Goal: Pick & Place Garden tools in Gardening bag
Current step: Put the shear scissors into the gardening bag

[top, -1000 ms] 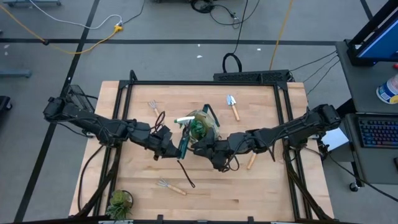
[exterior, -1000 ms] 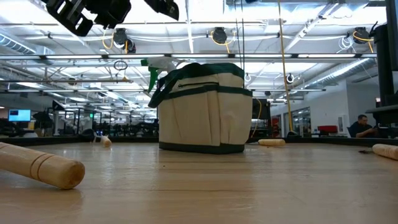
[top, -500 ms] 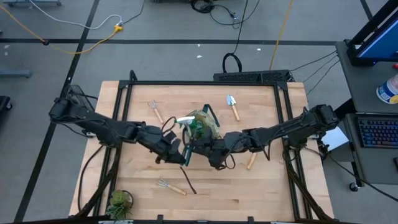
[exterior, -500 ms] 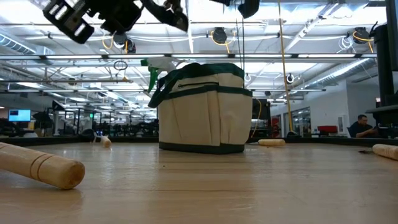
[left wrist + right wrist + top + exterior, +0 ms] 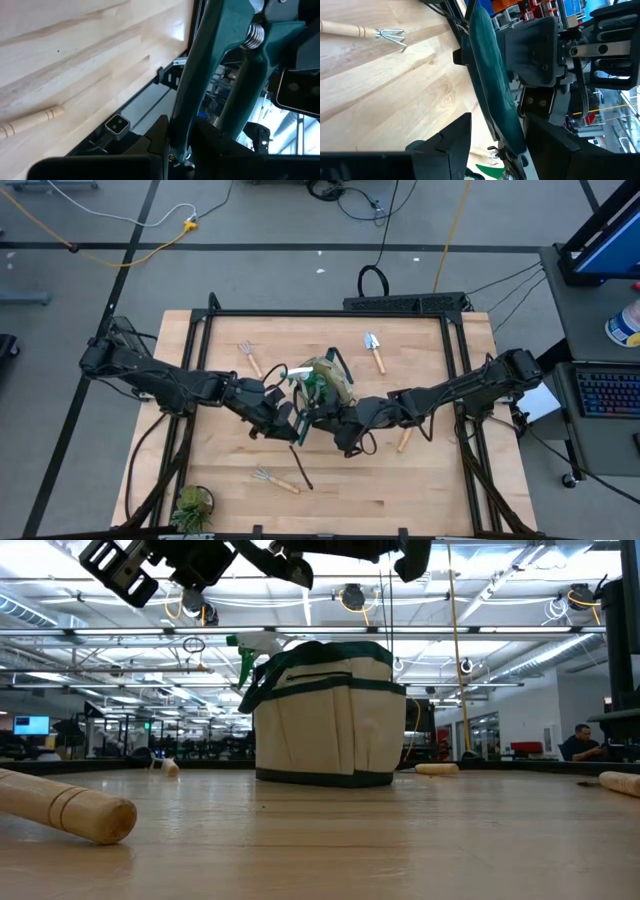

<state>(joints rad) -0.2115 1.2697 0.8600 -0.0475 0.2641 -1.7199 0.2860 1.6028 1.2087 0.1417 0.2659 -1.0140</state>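
The pruners (image 5: 297, 423) have teal handles and a coil spring (image 5: 252, 32). They hang above the table's middle, just in front of the gardening bag (image 5: 328, 380), a beige tote with green trim. My left gripper (image 5: 287, 420) is shut on them. My right gripper (image 5: 312, 418) faces it from the right, open, its fingers either side of a teal handle (image 5: 492, 85). A green spray bottle with a white head and a green trigger (image 5: 245, 650) sticks up out of the bag. My left gripper pinches one teal handle (image 5: 181, 131) between its two fingers, at a place well away from the spring. It comes from the table's left, slanting a little downward. The pruners are lifted clear of the table. My right gripper: whether its fingers touch the handle, I cannot tell.
A trowel (image 5: 374, 350) and a fork rake (image 5: 247, 356) lie behind the bag. A second fork rake (image 5: 272, 478) lies near the front, a wooden handle (image 5: 403, 440) to the right, and a potted plant (image 5: 192, 505) at the front left corner.
My left gripper has sunk a little with the pruners and tipped somewhat. My right gripper has sunk slightly and now shows at the top of the low view.
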